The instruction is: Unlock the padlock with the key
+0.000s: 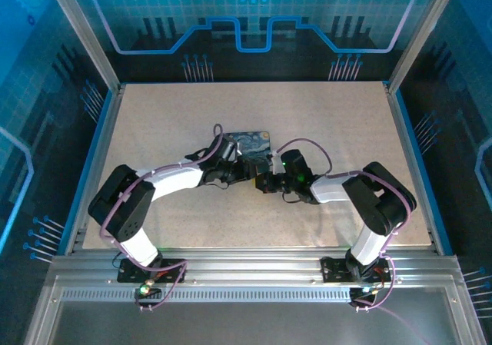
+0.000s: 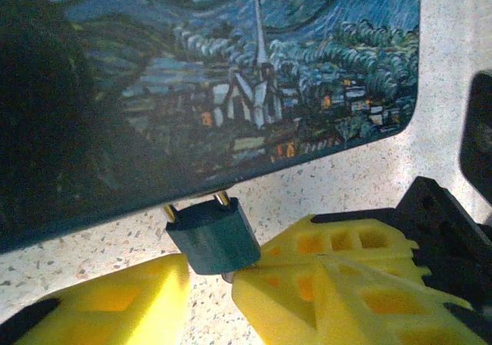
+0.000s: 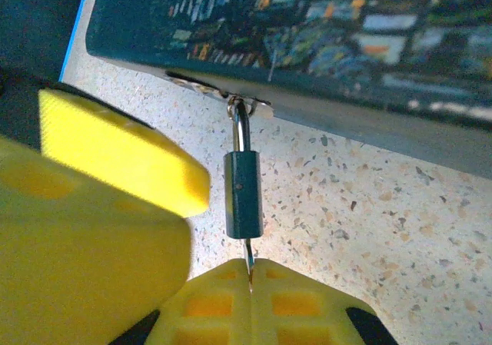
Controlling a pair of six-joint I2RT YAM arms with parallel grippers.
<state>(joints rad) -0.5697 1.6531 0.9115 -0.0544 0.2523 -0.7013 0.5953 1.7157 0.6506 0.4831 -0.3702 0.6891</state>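
Yellow pads of the right gripper (image 3: 250, 282) sit at bottom centre of the right wrist view. They are pressed together and pinch the key (image 3: 248, 260).

- Key: a thin sliver rising straight out of the pad seam, its tip at the underside of the padlock (image 3: 244, 195). How deep it sits cannot be read.
- Padlock: frame centre, hanging by its shackle from the hasp (image 3: 247, 105) on the edge of the blue tin (image 3: 346, 45). Its long axis runs top to bottom, in line with the key.
- Left gripper (image 1: 247, 172): reaches in from the left in the top view and meets the right gripper at the tin's near edge. In the left wrist view the padlock body sits low centre, beside a yellow finger (image 2: 100, 299) at lower left and touching yellow at lower right. You cannot tell whether the jaws clamp it.

Judgement: your next move is a roll about that shared axis. The right arm has the key. The lock hangs loose and may swing unless the left steadies it.
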